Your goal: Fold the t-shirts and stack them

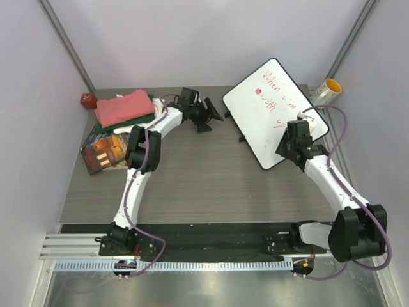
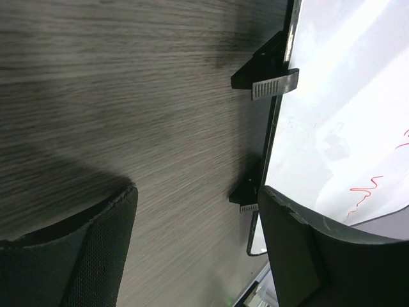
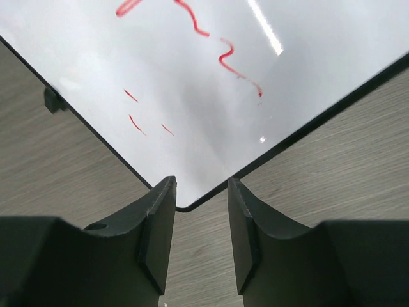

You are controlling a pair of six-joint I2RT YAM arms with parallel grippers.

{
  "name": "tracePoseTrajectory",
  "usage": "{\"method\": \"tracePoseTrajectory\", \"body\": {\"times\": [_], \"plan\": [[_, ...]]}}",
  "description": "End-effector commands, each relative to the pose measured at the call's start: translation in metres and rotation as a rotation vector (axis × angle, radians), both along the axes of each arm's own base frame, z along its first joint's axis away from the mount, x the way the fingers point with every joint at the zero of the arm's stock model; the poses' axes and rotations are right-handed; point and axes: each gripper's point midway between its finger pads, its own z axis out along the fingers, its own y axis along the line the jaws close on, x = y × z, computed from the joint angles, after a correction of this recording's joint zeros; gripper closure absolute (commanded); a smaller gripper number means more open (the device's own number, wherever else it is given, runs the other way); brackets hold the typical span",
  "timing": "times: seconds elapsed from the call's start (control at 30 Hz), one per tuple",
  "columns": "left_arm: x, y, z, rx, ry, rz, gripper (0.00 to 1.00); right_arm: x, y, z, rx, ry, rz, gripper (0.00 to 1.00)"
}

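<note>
The t-shirts lie folded in a stack at the back left. The salmon-pink shirt (image 1: 124, 107) is on top of the dark green shirt (image 1: 138, 120). The cream-white shirt is hidden or shows only as a pale sliver under them. My left gripper (image 1: 214, 119) is open and empty, to the right of the stack and over bare table; its fingers (image 2: 102, 246) stand wide apart in the left wrist view. My right gripper (image 1: 282, 153) is open and empty, its fingertips (image 3: 161, 217) on either side of a whiteboard corner without touching it.
A tilted whiteboard (image 1: 275, 112) with red writing stands at the back right; it also shows in the left wrist view (image 2: 348, 121) and the right wrist view (image 3: 192, 70). Glossy books (image 1: 104, 149) lie under the stack. A red object (image 1: 88, 100) sits back left, a yellow-capped roll (image 1: 327, 89) back right.
</note>
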Motion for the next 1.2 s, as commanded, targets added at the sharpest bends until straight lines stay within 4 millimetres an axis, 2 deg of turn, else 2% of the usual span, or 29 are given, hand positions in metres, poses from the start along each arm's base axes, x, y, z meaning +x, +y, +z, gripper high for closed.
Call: {"method": "tracePoseTrajectory", "body": {"times": [0.0, 0.1, 0.13, 0.23, 0.27, 0.33, 0.37, 0.5, 0.73, 0.87, 1.0, 1.07, 1.17], "plan": [[-0.001, 0.011, 0.047, -0.023, -0.061, -0.005, 0.24, 0.002, -0.020, 0.052, -0.040, -0.122, -0.129, 0.55], [-0.003, 0.015, 0.055, -0.022, -0.067, -0.001, 0.24, -0.006, -0.035, 0.058, -0.093, -0.122, -0.194, 0.54], [-0.005, 0.018, 0.062, -0.021, -0.072, 0.001, 0.24, -0.008, -0.039, 0.058, -0.107, -0.122, -0.210, 0.47], [-0.010, 0.024, 0.066, -0.012, -0.074, 0.003, 0.24, -0.010, -0.046, 0.059, -0.139, -0.119, -0.239, 0.38], [-0.011, 0.025, 0.075, -0.012, -0.087, 0.005, 0.24, -0.010, -0.048, 0.056, -0.143, -0.110, -0.252, 0.36], [-0.016, 0.030, 0.074, 0.001, -0.080, 0.003, 0.24, -0.011, -0.052, 0.053, -0.150, -0.099, -0.269, 0.32], [-0.017, 0.032, 0.082, 0.003, -0.093, 0.005, 0.24, -0.011, -0.055, 0.050, -0.148, -0.090, -0.280, 0.32], [-0.024, 0.040, 0.081, 0.032, -0.094, 0.002, 0.24, -0.006, -0.066, 0.033, -0.128, -0.057, -0.301, 0.29], [-0.024, 0.051, 0.086, 0.059, -0.101, 0.011, 0.24, 0.002, -0.077, 0.005, -0.079, -0.044, -0.286, 0.26], [-0.027, 0.055, 0.084, 0.071, -0.097, 0.014, 0.24, 0.014, -0.065, 0.001, -0.025, -0.079, -0.224, 0.25], [-0.029, 0.056, 0.083, 0.071, -0.092, 0.010, 0.24, 0.029, -0.044, 0.000, 0.064, -0.137, -0.129, 0.25], [-0.030, 0.055, 0.082, 0.070, -0.089, 0.009, 0.24, 0.030, -0.038, -0.008, 0.084, -0.136, -0.095, 0.24], [-0.029, 0.055, 0.080, 0.068, -0.081, 0.011, 0.24, 0.040, -0.029, -0.006, 0.113, -0.179, -0.047, 0.24]]}}
